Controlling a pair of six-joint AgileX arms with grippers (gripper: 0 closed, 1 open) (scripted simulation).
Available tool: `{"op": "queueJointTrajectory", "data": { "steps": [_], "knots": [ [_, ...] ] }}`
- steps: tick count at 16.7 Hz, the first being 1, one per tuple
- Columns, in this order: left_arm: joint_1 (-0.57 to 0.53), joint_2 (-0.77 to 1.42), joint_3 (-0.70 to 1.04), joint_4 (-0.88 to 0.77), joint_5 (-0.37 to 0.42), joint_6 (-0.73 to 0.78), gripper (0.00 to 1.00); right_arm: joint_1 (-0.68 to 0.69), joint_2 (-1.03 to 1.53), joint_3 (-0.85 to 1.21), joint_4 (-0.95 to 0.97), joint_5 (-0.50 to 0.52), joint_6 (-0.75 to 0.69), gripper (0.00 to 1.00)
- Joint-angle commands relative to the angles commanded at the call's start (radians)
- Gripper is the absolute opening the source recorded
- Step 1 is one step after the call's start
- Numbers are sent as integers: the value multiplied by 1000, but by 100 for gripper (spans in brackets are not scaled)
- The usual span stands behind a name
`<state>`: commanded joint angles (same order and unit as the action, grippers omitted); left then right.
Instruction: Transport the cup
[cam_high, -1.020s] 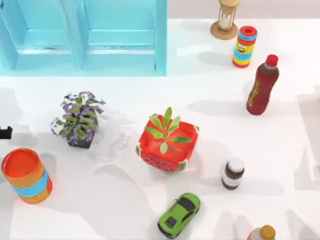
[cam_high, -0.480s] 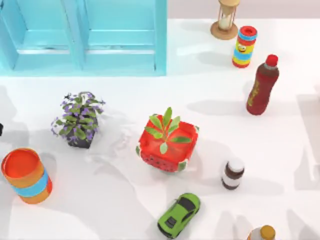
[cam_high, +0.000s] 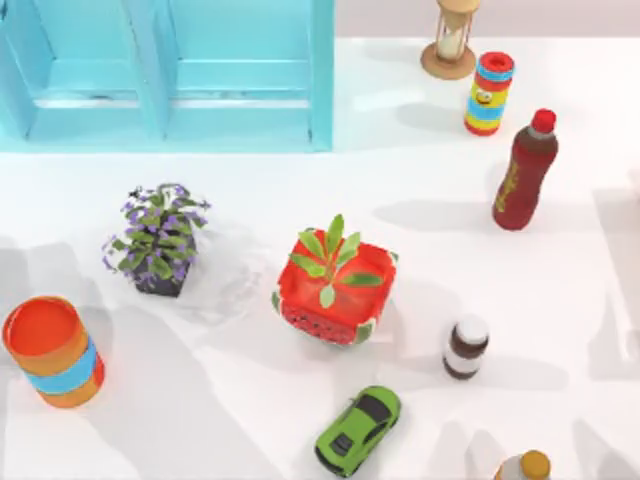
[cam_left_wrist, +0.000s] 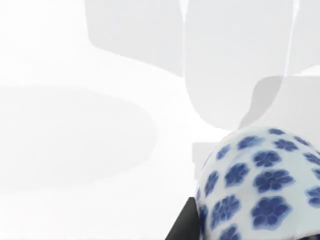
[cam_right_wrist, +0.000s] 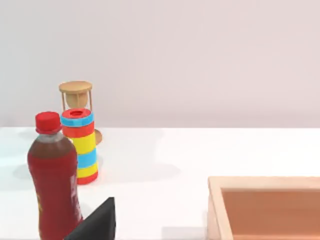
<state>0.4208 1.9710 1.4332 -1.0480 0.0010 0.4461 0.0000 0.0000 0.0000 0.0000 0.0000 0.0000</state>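
The work is under way: the cup (cam_high: 53, 350), white with blue flowers, is held in my left gripper. Only the left arm reaches it. I cannot tell how the right gripper's fingers stand. Approach and grasp appear done, and the carry under way.

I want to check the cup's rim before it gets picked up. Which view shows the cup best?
The left wrist view: the cup, white with blue flowers, is at the lower right, close to the camera. The right wrist view points at other things.
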Motion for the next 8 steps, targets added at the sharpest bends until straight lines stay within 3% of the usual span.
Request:
{"op": "queueJointTrajectory", "data": {
  "steps": [8],
  "knots": [
    [174, 88, 241, -152, 2, 177, 0, 0, 0, 0, 0, 0, 0, 100]
  ]
}}
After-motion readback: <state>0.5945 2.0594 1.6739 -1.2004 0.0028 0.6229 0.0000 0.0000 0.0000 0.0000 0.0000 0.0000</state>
